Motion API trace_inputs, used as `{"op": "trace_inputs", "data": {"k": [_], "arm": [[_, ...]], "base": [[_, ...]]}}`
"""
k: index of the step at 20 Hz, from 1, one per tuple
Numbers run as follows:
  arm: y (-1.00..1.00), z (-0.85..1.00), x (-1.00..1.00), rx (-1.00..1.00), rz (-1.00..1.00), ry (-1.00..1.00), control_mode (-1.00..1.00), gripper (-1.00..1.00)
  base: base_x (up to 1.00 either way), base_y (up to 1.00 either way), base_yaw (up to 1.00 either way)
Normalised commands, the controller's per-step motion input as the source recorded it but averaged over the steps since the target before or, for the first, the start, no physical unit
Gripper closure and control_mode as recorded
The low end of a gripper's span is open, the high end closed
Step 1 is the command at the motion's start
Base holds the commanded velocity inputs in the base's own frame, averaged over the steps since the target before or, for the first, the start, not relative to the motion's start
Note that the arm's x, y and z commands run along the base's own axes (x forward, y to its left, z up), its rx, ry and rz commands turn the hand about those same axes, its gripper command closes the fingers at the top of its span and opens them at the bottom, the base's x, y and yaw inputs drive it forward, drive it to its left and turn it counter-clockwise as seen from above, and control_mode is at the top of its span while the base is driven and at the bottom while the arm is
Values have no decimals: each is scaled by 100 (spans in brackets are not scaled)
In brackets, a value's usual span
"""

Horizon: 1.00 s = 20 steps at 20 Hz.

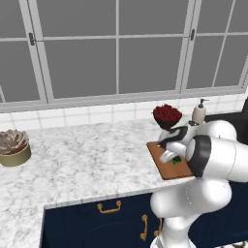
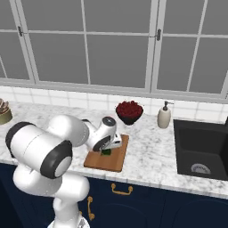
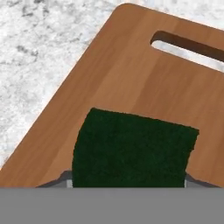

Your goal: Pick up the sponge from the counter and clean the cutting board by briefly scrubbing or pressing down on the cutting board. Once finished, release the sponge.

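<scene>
The tool (image 2: 108, 149) is closed around the sponge (image 3: 131, 148), its fingers only hinted at as grey slivers at either bottom corner of the dark green block in the hand view, so the exact gap cannot be read. The sponge sits low over the cutting board (image 3: 131, 74), scrubbing face toward the camera, with the slot handle at about 1 o'clock in the hand view; whether it is actually pressing on the wood I cannot tell. The board lies near the front edge of the counter (image 1: 82, 160). Risks, as I judge them: pushing sideways could slide the board off the edge, and a shallow grip could let the sponge twist out. No writing or brand is legible anywhere.
</scene>
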Motion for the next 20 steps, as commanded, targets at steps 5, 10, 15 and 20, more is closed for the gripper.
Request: {"op": "trace_inputs", "data": {"k": [5, 10, 15, 20], "arm": [[69, -3, -26, 10, 4, 3, -100, 100], [42, 0, -57, 16, 4, 1, -100, 100], [0, -7, -76, 14, 4, 1, -100, 100], [0, -5, -38, 6, 1, 4, -100, 100]], "base": [[0, 0, 0], [0, 0, 0], [0, 0, 0], [0, 0, 0]]}}
